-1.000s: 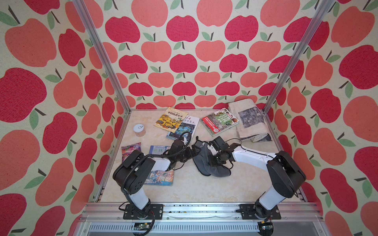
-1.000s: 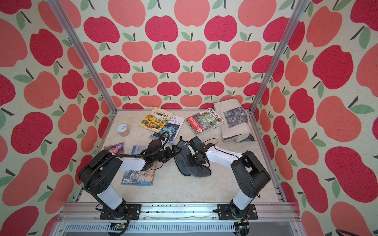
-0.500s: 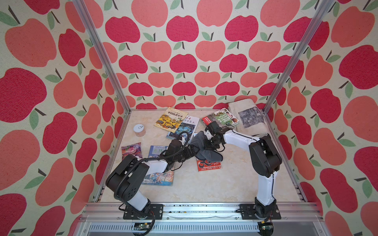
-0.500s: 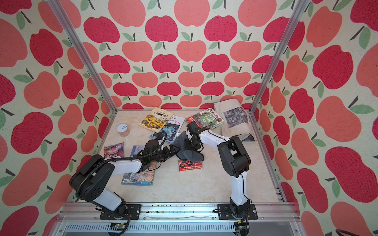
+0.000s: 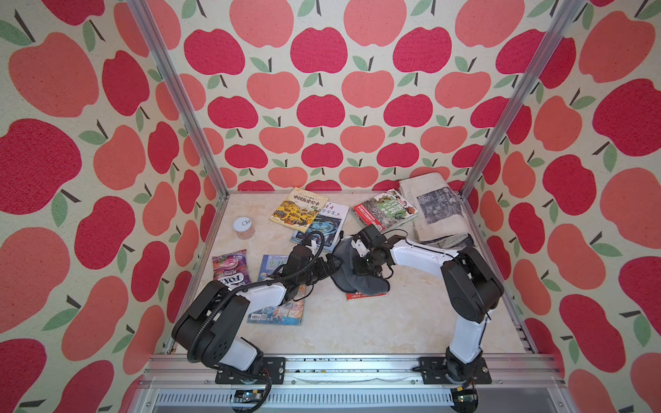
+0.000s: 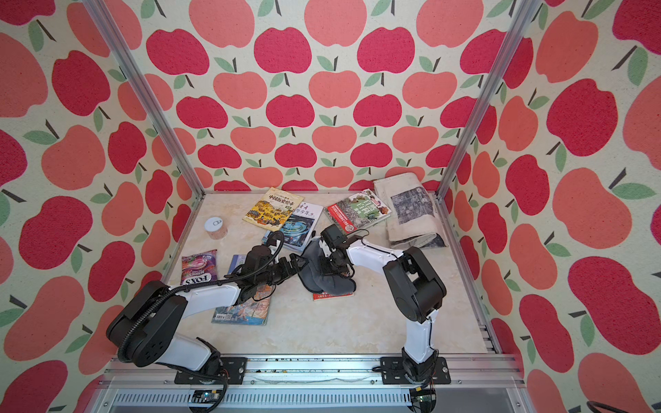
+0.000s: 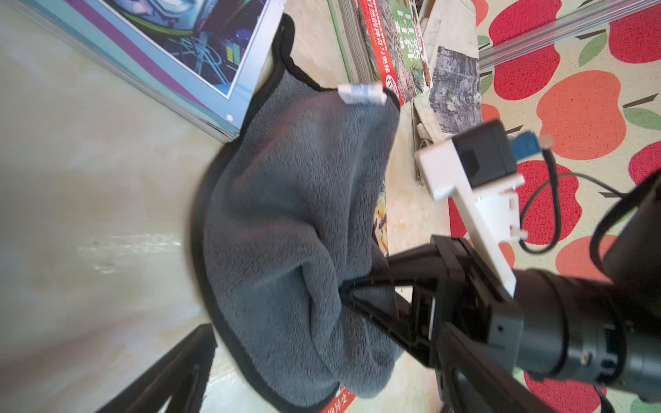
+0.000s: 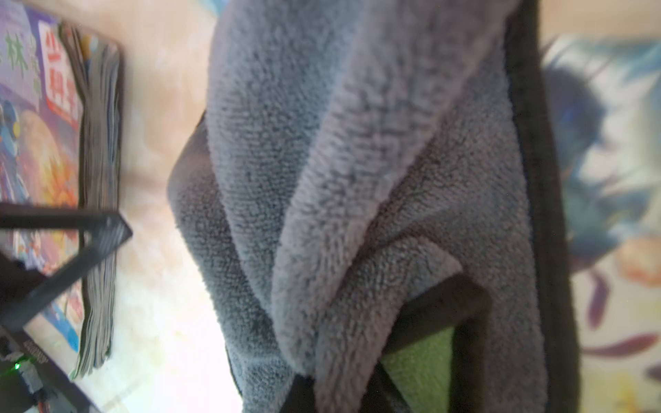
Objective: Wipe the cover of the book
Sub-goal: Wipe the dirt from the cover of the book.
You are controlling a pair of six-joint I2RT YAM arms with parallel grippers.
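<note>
Your right gripper (image 7: 345,288) is clenched on a bunched fold of the grey cloth (image 5: 361,280). The cloth is draped over the red book (image 5: 366,296), which lies mid-table with only its near edge showing past the cloth's hem. Your left gripper (image 5: 334,267) is spread wide and holds nothing, its tips just beside the cloth's left edge. Mind the crowding: the cloth's far corner touches the corner of the blue-cover book (image 5: 320,227), which the yellow history book (image 5: 298,211) overlaps. The red-and-green nature book (image 5: 384,211) and the folded newspaper (image 5: 436,211) lie behind your right wrist. A picture book (image 5: 277,314) sits partly under your left forearm, with a Fox's sweets bag (image 5: 230,270) and a tin (image 5: 243,227) further left. A second ago the cloth hid the red book entirely. Half a second ago it had been drawn toward the back, baring more of the cover. Now it has slid forward again, leaving only that near strip.
</note>
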